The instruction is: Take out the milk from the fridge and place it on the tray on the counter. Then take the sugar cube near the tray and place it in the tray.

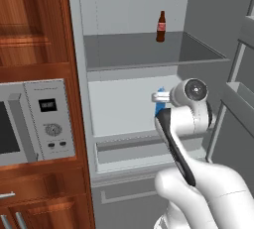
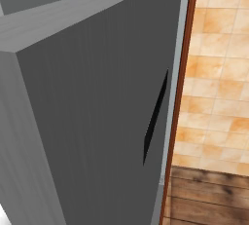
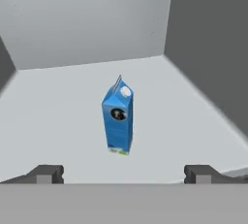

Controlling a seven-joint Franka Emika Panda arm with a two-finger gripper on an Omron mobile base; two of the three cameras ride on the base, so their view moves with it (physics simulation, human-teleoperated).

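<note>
The fridge (image 1: 84, 99) stands open, showing pale shelves. On its middle shelf the blue milk carton (image 3: 118, 119) stands upright; from the left base view only a sliver of the milk (image 1: 159, 102) shows behind my wrist. My gripper (image 3: 123, 173) is open, its two dark fingertips (image 3: 46, 173) spread wide on either side, with the carton ahead of them and untouched. The tray, the counter and the sugar cube are out of view.
A brown bottle with a red label (image 1: 160, 27) stands on the upper shelf. The open fridge door (image 2: 97, 121) fills the right side, its racks (image 1: 238, 99) near my arm. A silver microwave (image 1: 34, 121) sits in the wooden cabinets left of the fridge. Drawers (image 1: 134, 148) lie below the milk's shelf.
</note>
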